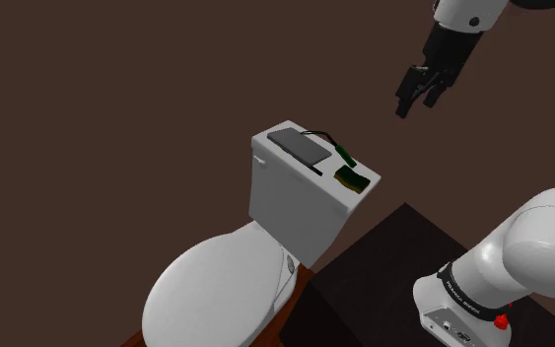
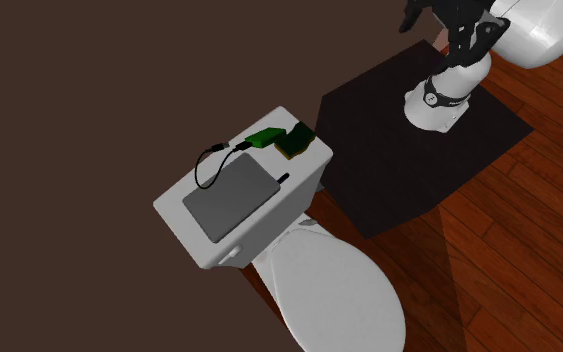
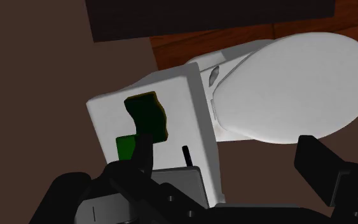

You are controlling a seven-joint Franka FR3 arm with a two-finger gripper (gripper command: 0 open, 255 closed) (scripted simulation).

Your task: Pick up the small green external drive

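Observation:
The small green external drive (image 1: 345, 152) lies on the white toilet tank lid (image 1: 275, 163), at the end nearest the stand, with a black cable running from it. In the second exterior view the green drive (image 2: 262, 138) sits beside a dark green, yellow-edged block (image 2: 295, 141). My gripper (image 1: 416, 102) hangs open in the air well above the tank and off to the shoulder view's right, holding nothing. In the wrist view the green drive (image 3: 126, 147) shows just past one finger (image 3: 142, 156), partly hidden by it; the gripper (image 3: 231, 165) is far from it.
A flat grey drive (image 1: 298, 146) takes up the other half of the tank lid (image 2: 184, 225). The green-and-yellow block (image 1: 352, 178) lies at the tank's corner. The closed toilet seat (image 1: 221, 296) is below, and the dark stand (image 1: 383, 276) is close beside the tank on a wooden floor (image 2: 509, 260).

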